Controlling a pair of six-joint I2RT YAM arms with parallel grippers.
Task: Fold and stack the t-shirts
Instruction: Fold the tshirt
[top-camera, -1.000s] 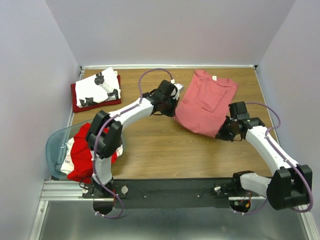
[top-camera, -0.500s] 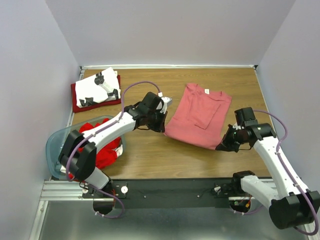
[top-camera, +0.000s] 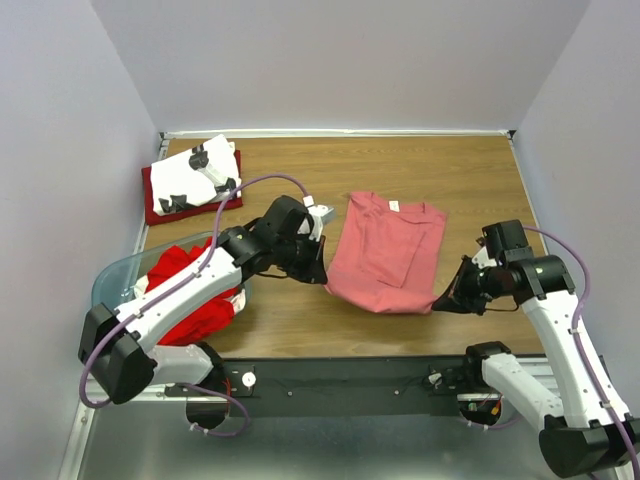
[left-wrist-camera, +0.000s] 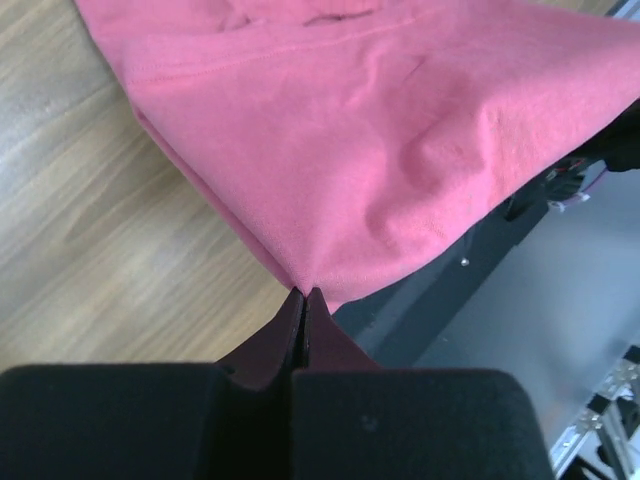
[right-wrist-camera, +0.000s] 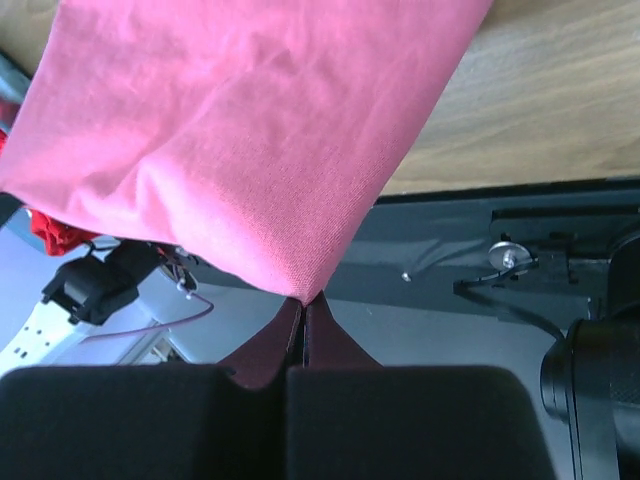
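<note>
The salmon-pink t-shirt (top-camera: 382, 252) lies partly folded on the wooden table, its near edge lifted. My left gripper (top-camera: 323, 276) is shut on its near left corner (left-wrist-camera: 305, 285), and my right gripper (top-camera: 440, 302) is shut on its near right corner (right-wrist-camera: 305, 292). In both wrist views the pink cloth (right-wrist-camera: 230, 140) spreads away from the pinched tips. A folded white t-shirt with black prints (top-camera: 198, 172) rests on a folded dark red t-shirt (top-camera: 160, 210) at the back left. Bright red and white shirts (top-camera: 185, 295) sit crumpled in the tub.
A translucent pale-blue plastic tub (top-camera: 110, 285) stands at the near left under my left arm. The black base rail (top-camera: 340, 380) runs along the table's near edge. Grey walls close in the table on three sides.
Both grippers have drawn the salmon-pink t-shirt toward the near edge and slightly left. The left arm swung down over the tub; the right arm pulled back toward its base.
</note>
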